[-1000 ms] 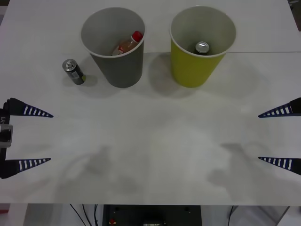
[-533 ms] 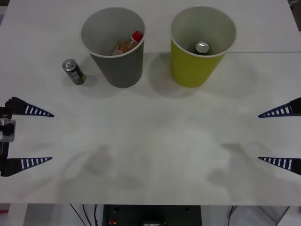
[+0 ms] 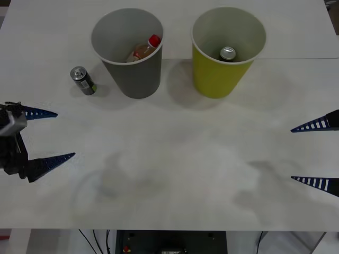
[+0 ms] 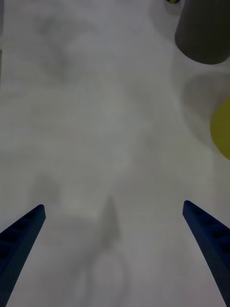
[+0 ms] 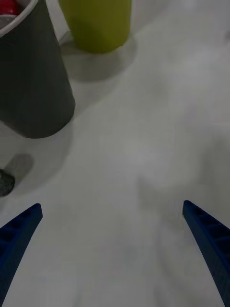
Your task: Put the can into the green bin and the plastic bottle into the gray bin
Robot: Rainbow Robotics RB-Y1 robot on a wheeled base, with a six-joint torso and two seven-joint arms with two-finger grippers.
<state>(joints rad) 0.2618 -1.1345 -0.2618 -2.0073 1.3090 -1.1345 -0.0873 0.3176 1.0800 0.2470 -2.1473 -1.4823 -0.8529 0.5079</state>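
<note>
The can point(image 3: 83, 80), slim and dark with a green band and silver top, stands on the table left of the gray bin point(image 3: 132, 79). In the left wrist view its edge shows as the can point(image 5: 5, 183) beside the gray bin point(image 5: 28, 86). The plastic bottle point(image 3: 144, 50), red-capped, lies inside the gray bin. The green bin point(image 3: 217, 79) holds another dark silver-topped can point(image 3: 228, 53). My left gripper point(image 3: 64, 134) is open, angled, a little nearer than the can and to its left. My right gripper point(image 3: 291, 154) stands open at the right edge.
The white table point(image 3: 175, 159) stretches wide between the two grippers, with faint arm shadows on it. Both bins stand side by side at the back, as the right wrist view also shows. A table seam runs behind the green bin.
My left gripper has turned and swung inward and toward the back, its fingers now pointing more toward the can. The right gripper, can and bins have stayed put.
</note>
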